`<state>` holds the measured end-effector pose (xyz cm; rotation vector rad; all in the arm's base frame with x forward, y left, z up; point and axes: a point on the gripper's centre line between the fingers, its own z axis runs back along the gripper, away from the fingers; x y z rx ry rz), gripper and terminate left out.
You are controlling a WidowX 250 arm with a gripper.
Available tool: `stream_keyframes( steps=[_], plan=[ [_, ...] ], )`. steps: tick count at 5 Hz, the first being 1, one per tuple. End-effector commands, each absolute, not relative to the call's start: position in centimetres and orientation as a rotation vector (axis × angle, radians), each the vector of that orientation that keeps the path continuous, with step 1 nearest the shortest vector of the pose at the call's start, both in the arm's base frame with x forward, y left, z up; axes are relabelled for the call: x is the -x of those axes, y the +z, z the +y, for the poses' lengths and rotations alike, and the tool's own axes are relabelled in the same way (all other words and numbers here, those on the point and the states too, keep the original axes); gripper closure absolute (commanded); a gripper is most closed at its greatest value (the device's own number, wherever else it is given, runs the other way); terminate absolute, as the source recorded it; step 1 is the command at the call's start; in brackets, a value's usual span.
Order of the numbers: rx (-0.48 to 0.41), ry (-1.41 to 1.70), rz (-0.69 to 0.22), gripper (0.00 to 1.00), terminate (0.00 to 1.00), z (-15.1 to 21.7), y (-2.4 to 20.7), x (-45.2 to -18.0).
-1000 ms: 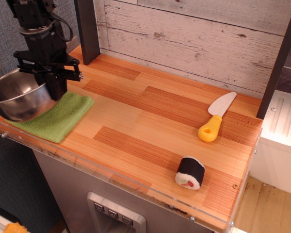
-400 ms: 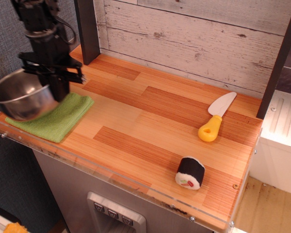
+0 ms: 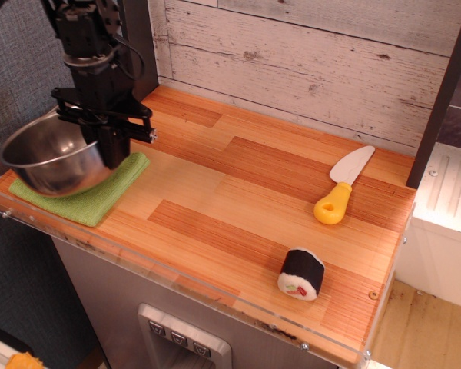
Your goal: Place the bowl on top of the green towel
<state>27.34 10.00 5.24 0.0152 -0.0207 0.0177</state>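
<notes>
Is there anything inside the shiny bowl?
Empty. The bowl shows only bare shiny metal inside, and it sits over the green towel.

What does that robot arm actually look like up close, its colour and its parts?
The arm is matte black and boxy, with black cables looping beside it. Its end effector hangs from a wide black crossbar with small silver screws at the ends. No markings are readable.

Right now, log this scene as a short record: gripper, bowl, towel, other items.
gripper: closed on the right rim of the bowl
bowl: steel, upright, over the green towel; contact with it unclear
green towel: folded, at the counter's front left corner
other items: toy knife with yellow handle at right; sushi roll near the front edge
</notes>
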Motion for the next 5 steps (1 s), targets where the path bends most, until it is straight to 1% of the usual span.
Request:
stream_keyframes(
  steps=[1,2,3,4,5],
  plan=[
    [-0.045,0.042,-0.059,0.0,0.0,10.0,7.5,-27.3],
    [-0.033,0.044,-0.038,0.0,0.0,9.8,7.6,-27.1],
    [-0.019,0.027,-0.072,0.0,0.0,8.6,9.4,-26.8],
    [-0.031,-0.005,-0.12,0.0,0.0,6.2,12.0,-26.5],
    [-0.024,-0.034,-0.128,0.0,0.0,3.8,13.2,-26.5]
  ],
)
